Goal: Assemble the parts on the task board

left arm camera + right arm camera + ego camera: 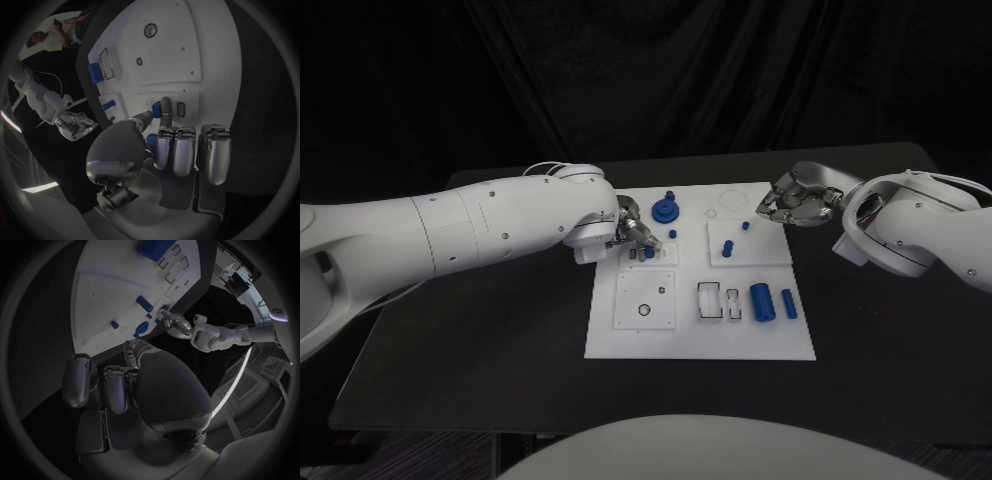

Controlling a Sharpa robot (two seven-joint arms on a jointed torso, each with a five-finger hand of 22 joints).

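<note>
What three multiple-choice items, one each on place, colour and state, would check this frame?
1. Where is the left hand?
A. Over the board's far left part, beside the gear
B. Off the table
C. Over the two cylinders

2. What colour are the parts?
A. Red
B. Blue
C. Green

3. How are the two cylinders?
A. Stacked one on the other
B. Held in a hand
C. Lying side by side on the board

Key:
1 A, the head view shows the hand's fingers just left of the gear.
2 B, every loose piece on the white board is blue.
3 C, they lie next to each other near the board's right edge, with no hand on them.
</note>
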